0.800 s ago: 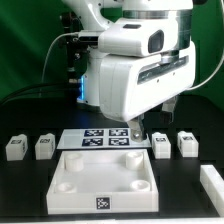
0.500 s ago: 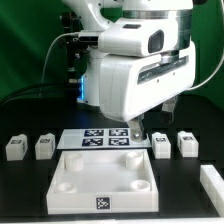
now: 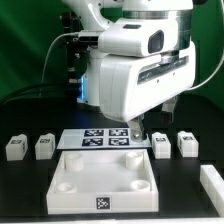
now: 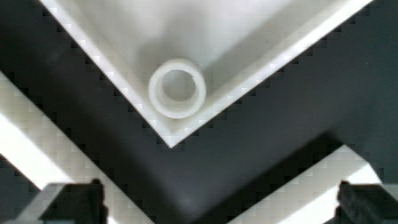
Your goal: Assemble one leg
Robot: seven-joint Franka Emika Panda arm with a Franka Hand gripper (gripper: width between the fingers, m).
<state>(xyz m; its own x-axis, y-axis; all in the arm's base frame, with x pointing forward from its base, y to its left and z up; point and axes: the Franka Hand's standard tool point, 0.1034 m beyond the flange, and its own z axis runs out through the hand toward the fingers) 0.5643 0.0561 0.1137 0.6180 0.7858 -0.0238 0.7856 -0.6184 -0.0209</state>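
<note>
Several small white legs with black-and-white tags stand on the black table: two at the exterior view's left (image 3: 14, 147) (image 3: 44, 146) and two at the right (image 3: 161, 145) (image 3: 187, 143). The large white square tray-like piece (image 3: 72, 184) with round corner sockets lies in front. My gripper (image 3: 141, 128) hangs high near its front right corner. In the wrist view the gripper (image 4: 221, 205) is open and empty, its fingertips (image 4: 71, 205) wide apart, with a corner socket (image 4: 176, 87) of the tray piece below it.
The marker board (image 3: 103, 138) lies flat behind the tray piece, under the arm. The arm's big white body hides the middle of the back. A green wall stands behind.
</note>
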